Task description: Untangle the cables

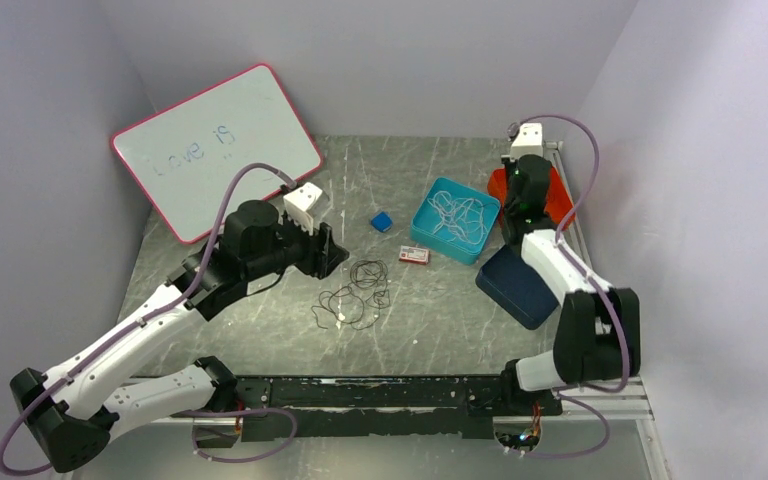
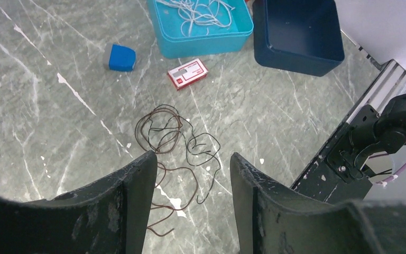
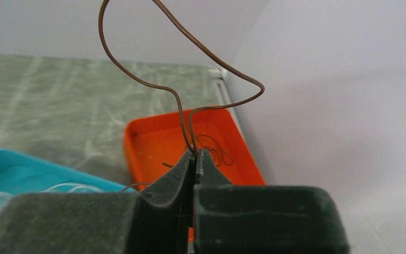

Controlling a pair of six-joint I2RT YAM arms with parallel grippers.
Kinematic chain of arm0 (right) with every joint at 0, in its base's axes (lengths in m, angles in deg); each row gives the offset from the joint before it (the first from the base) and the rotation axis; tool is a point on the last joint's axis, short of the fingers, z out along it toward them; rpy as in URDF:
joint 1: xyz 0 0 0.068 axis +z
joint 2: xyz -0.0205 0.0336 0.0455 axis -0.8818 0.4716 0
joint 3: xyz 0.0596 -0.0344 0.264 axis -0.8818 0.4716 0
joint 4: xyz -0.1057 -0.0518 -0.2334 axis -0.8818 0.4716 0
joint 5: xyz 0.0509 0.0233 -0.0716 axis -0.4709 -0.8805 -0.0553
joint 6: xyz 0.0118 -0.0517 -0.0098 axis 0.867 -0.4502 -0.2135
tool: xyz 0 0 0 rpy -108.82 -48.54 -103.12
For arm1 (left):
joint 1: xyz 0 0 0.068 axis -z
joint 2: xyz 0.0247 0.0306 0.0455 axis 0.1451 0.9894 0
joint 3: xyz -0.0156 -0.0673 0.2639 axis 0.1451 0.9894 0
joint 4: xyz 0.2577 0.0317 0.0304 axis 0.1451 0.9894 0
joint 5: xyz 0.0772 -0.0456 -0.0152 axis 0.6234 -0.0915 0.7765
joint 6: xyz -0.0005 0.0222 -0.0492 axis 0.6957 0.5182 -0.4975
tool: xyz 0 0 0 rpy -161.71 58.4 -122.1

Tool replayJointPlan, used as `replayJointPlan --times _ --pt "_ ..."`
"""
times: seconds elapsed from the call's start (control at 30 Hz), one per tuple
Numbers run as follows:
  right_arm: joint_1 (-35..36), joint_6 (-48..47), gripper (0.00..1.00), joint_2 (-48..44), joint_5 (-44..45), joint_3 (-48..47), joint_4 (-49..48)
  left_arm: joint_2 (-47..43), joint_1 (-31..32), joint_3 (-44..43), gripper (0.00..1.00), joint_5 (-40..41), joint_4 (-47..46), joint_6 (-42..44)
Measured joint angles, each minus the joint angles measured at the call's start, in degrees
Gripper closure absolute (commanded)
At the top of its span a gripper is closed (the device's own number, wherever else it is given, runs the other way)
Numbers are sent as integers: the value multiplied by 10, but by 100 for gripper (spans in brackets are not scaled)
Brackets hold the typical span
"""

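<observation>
Left gripper (image 2: 193, 159): jaws parted partway, nothing held, hung above the dark cables (image 2: 177, 143), which are spread loose on the table to the near left of the turquoise tray (image 2: 206, 45).
Right gripper (image 3: 194, 156): closed on a brown cable (image 3: 190, 143) looped upward, above the orange tray (image 3: 153, 143) just right of the turquoise tray. This grip is shown only in the wrist view; the strand is seemingly too fine for the overhead view.
Left arm is folded with its elbow high; right arm is reaching forward.

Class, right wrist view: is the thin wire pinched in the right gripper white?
No: the thin wire clamped by the right gripper is dark brown, looping above the orange plastic tray.
</observation>
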Motion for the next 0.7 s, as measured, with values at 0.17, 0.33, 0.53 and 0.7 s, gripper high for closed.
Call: replayJointPlan --times 0.17,0.33,0.53,0.7 --pt "-59 -9 100 94 -1 -49 -4 0 0 9 43 2 0 -4" --pt "-91 -23 100 157 1 -87 -34 2 0 9 44 2 0 -3" --pt "-113 -87 100 238 18 -114 -110 4 0 10 44 8 0 -1" --pt "-116 -162 100 297 29 -123 -170 10 0 10 44 15 0 4"
